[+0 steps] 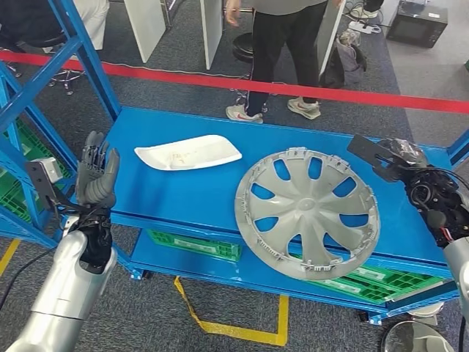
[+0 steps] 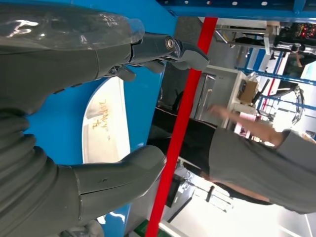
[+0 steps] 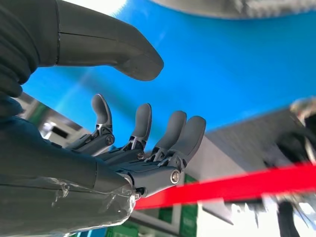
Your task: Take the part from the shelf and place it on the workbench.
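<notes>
Step in hand: you are reaching for the part on the blue shelf (image 1: 182, 194); judging by both arms being raised at either side, nothing is picked up yet.
Part: the grey wheel cover (image 1: 308, 213) is lying flat on the right half of the top shelf deck, its near rim hanging over the front edge. I am taking this as the likely part, since your right hand is nearest to it, though the task does not say which.
Other piece: a white curved panel (image 1: 187, 152) is lying flat on the deck toward the left, well apart from the wheel cover; it also shows in the left wrist view (image 2: 106, 123) with handwriting on it.
Left hand: your left hand (image 1: 97, 176) is hovering upright at the shelf's left front corner, fingers (image 2: 169, 49) apart and holding nothing.
Right hand: your right hand (image 1: 412, 176) is hovering over the shelf's right end, just beside the cover's far rim; its fingers (image 3: 164, 143) are spread away from the thumb, empty.
Doing it well: you are best using the overhanging rim, one hand under it, the other steadying the opposite rim.
Watch: a person (image 1: 282, 44) is standing behind the red tape (image 1: 332, 92), so be keeping the lift low and toward yourself.
</notes>
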